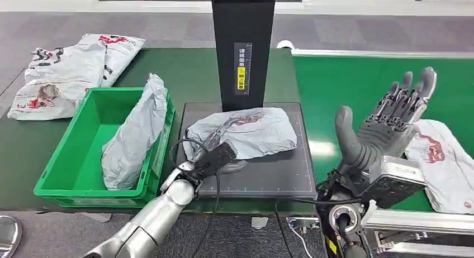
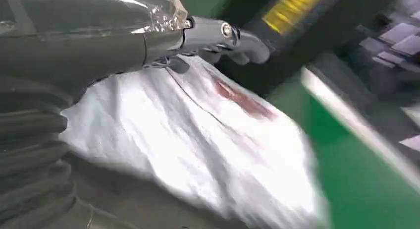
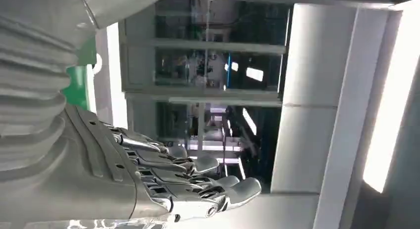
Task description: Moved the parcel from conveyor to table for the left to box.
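A crumpled grey parcel [image 1: 246, 132] with red print lies on the black plate [image 1: 279, 171] in front of the black post. My left hand [image 1: 215, 157] is at the parcel's near left edge, touching it. In the left wrist view its fingers [image 2: 223, 35] stretch out flat over the grey parcel [image 2: 188, 140], and I see no grip on it. My right hand [image 1: 385, 124] is raised above the green conveyor [image 1: 346, 79], palm up, fingers spread and holding nothing. The right wrist view shows the same spread fingers [image 3: 198, 184] against the room.
A green bin [image 1: 61, 185] stands left of the plate with a grey parcel [image 1: 137, 132] leaning inside it. More parcels [image 1: 67, 68] lie at the table's far left. Another parcel [image 1: 441, 157] lies on the conveyor under my right hand. The black post [image 1: 243, 46] rises behind the plate.
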Available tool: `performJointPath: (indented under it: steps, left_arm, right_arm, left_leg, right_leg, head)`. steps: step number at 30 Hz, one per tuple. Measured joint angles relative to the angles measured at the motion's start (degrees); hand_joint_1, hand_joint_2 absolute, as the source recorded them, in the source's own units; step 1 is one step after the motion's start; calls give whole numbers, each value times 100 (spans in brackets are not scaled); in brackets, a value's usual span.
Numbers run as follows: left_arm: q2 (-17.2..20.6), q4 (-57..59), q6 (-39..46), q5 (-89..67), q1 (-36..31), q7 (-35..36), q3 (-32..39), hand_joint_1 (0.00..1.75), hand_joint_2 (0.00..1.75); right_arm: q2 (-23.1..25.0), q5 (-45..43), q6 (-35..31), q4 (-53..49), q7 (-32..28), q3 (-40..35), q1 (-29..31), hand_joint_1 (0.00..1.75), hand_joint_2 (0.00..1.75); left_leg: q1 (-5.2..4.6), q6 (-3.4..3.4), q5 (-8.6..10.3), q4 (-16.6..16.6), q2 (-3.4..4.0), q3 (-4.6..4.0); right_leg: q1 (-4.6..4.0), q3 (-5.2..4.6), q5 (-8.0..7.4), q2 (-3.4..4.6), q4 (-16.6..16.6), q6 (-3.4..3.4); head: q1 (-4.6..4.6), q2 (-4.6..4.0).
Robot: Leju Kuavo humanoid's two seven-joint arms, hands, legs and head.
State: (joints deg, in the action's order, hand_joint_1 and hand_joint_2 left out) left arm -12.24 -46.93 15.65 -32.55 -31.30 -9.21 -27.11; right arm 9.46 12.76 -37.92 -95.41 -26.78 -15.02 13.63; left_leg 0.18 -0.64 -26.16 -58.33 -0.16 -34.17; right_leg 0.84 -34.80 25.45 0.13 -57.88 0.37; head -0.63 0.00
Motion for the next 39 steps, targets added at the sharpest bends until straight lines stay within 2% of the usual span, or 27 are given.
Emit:
performJointPath:
  steps: [2,7,17,26,34,35,39]
  left_arm:
    - [-144,655,1021,-756,-307,13,-50,0,175]
    - [-393,1571,1349,-935,-744,-117,-50,0,175]
    - [-483,2073,1178,-809,-887,-298,-50,0,175]
    - [-483,2276,1042,-1084,-952,-93,-50,0,175]
    - [-467,2573,524,-2016,-1077,874,-144,0,175]
    - [-461,2608,489,-2103,-1088,948,-172,24,175]
    - [-446,2715,300,-2445,-1186,1264,-314,24,175]
  right_arm:
    - [72,-8,56,0,15,0,105,0,175]
    - [109,9,44,0,39,0,225,0,175]
    - [109,-61,46,0,46,0,254,0,175]
    - [109,-81,48,2,42,0,283,0,175]
    - [140,-164,118,15,18,0,345,0,175]
    - [140,-168,124,15,13,0,346,0,175]
    - [146,-194,174,15,7,0,350,0,175]
  left_leg:
    - [0,0,2,0,0,0]
    - [0,2,5,0,1,3]
    - [0,2,4,1,-3,1]
    - [0,2,5,1,-3,1]
    - [0,2,5,1,-3,1]
    - [0,2,5,1,-3,1]
    - [0,2,5,1,-5,1]
  right_leg:
    - [0,0,-5,0,0,2]
    - [1,6,-8,1,0,1]
    - [0,5,-7,-1,0,1]
    - [0,6,-8,-2,0,1]
    - [0,6,-7,-2,0,1]
    - [0,6,-7,-2,0,1]
    - [0,9,-7,-4,0,1]
  head:
    - [-2,0]
    - [0,2]
    - [0,0]
    - [0,0]
    - [-2,2]
    - [0,0]
    - [-2,2]
